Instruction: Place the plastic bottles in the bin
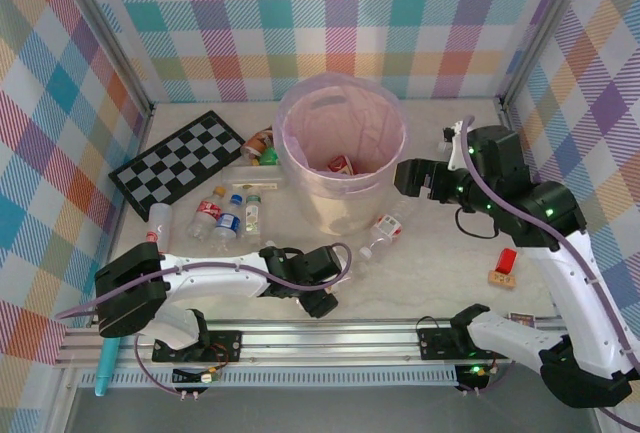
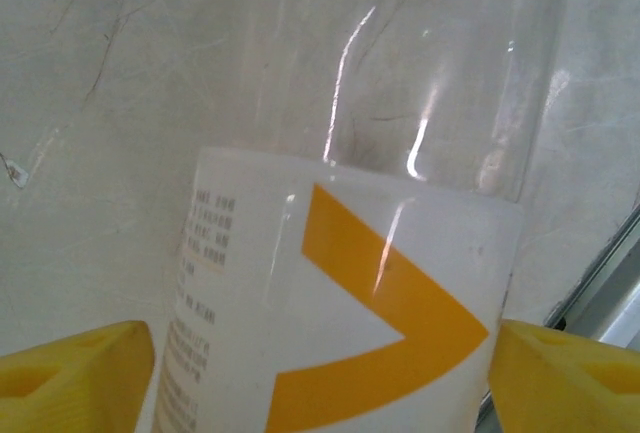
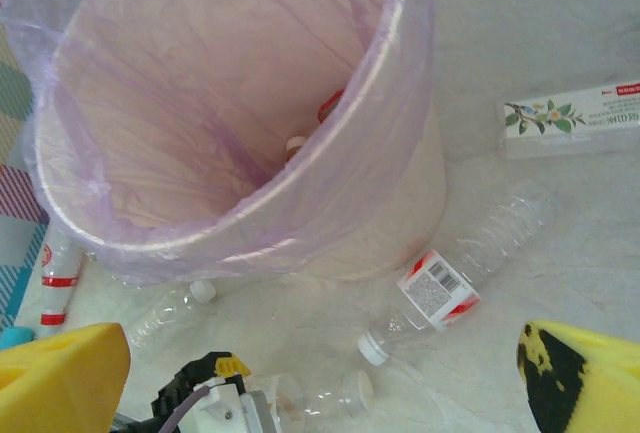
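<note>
The bin (image 1: pixel 340 143) is a cream bucket with a pink liner, also in the right wrist view (image 3: pixel 250 103); a red-labelled bottle (image 1: pixel 342 164) lies inside it. My left gripper (image 1: pixel 325 293) is low near the table's front edge. In its wrist view the yellow fingers (image 2: pixel 70 373) stand on either side of a clear bottle with a white and orange label (image 2: pixel 350 253), with a thin gap on the left. My right gripper (image 1: pixel 410 178) hangs open and holds nothing by the bin's right rim, above a red-and-white-labelled bottle (image 3: pixel 440 288). More bottles (image 1: pixel 230 218) lie to the bin's left.
A checkerboard (image 1: pixel 180 158) lies at the back left. A small red block (image 1: pixel 506 258) sits on the right. A teal stick (image 1: pixel 105 368) lies at the front left rail. A clear bottle with a white flowered label (image 3: pixel 570 118) lies near the bin.
</note>
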`<state>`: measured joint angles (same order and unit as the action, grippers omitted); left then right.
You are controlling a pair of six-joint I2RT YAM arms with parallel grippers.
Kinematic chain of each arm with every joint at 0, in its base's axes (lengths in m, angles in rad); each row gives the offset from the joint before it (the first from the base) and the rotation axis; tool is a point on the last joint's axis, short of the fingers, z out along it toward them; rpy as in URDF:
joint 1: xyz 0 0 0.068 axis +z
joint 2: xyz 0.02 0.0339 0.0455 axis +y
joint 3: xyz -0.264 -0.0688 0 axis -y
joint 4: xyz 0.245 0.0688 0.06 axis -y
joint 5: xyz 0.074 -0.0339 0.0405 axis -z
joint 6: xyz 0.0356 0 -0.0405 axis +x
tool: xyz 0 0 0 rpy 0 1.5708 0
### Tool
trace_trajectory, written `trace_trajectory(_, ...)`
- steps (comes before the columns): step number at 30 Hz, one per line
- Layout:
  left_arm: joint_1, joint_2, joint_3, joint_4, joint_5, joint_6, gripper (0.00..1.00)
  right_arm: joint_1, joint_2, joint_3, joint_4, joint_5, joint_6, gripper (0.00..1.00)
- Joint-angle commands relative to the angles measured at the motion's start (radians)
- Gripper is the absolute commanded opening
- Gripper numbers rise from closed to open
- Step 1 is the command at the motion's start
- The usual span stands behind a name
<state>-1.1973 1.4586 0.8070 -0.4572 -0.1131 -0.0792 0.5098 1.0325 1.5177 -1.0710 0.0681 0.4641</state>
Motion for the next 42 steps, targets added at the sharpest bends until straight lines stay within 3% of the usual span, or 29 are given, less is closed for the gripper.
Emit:
trace_trajectory(1, -0.009, 0.014, -0.002, 0.02, -0.025, 0.009, 0.78, -0.012, -0.002, -0.01, 0.015, -0.014, 0.008, 0.99)
trace_trajectory(5, -0.009, 0.003, -0.004, 0.019, -0.034, -0.001, 0.67, -0.026, 0.003, -0.027, 0.026, -0.016, -0.002, 1.0)
trace_trajectory(15, -0.009, -0.169, -0.031, -0.061, -0.103, -0.098, 0.55, -0.083, 0.029, -0.065, 0.082, -0.068, -0.014, 1.0)
trace_trajectory(23, 0.007, -0.37, -0.038, -0.312, -0.282, -0.342, 0.45, -0.161, 0.047, -0.075, 0.148, -0.129, -0.009, 1.0)
trace_trajectory(28, 0.122, -0.451, -0.033, -0.444, -0.272, -0.478, 0.45, -0.182, 0.069, -0.056, 0.157, -0.151, -0.024, 1.0)
trace_trajectory(32, 0.259, -0.527, -0.003, -0.55, -0.327, -0.592, 0.41, -0.201, 0.071, -0.06, 0.148, -0.156, -0.036, 0.99)
trace_trajectory(36, 0.358, -0.587, 0.099, -0.61, -0.414, -0.525, 0.39, -0.239, 0.061, -0.084, 0.141, -0.167, -0.034, 0.99)
trace_trajectory(39, 0.484, -0.563, 0.22, -0.657, -0.429, -0.409, 0.38, -0.287, 0.047, -0.109, 0.146, -0.199, -0.023, 0.99)
trace_trajectory(42, 0.552, -0.528, 0.35, -0.661, -0.433, -0.304, 0.34, -0.323, 0.038, -0.128, 0.135, -0.22, -0.029, 1.0)
